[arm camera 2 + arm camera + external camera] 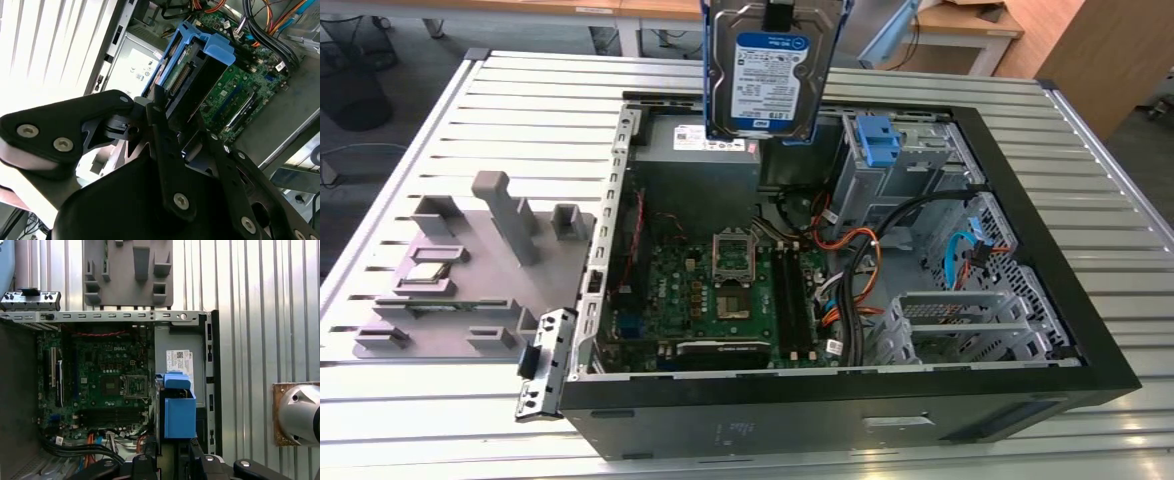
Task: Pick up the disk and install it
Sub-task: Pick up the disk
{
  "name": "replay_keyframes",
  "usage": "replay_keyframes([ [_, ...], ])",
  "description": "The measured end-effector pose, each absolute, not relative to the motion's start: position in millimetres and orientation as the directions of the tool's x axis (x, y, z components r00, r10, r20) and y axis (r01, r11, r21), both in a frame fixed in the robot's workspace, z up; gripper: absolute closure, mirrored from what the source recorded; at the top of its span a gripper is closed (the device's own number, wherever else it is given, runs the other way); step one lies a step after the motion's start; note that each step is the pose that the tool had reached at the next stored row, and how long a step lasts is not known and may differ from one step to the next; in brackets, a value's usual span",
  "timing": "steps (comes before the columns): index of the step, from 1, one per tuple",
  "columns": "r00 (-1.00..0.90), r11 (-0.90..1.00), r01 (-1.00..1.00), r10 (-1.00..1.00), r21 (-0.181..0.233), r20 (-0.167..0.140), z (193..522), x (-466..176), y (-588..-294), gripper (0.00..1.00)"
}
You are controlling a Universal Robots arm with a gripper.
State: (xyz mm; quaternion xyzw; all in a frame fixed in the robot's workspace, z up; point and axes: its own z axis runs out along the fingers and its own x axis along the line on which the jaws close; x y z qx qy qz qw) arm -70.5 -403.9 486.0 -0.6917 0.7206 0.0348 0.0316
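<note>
The disk (765, 72) hangs upright in the air with its long axis vertical. Its label faces the exterior view and its blue caddy tab (177, 381) is at the upper end, above the open computer case (1067, 330). My claw (177, 122) is clenched on the disk's upper end. The case lies on the slatted desk (520, 90).

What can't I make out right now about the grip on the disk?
- Exterior view: the disk's top, where it is gripped, is cut off by the upper edge.
- Second wrist view: the gripper's own linkage hides the disk's held end.
- First wrist view: disk edge-on, label hidden.
</note>
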Motion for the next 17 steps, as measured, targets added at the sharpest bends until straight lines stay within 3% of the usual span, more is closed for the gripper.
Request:
replay_keyframes([
  [17,-0.041,0.041,-0.999,-0.995,0.006,-0.094,485.2,-70.2,-433.6,0.65],
])
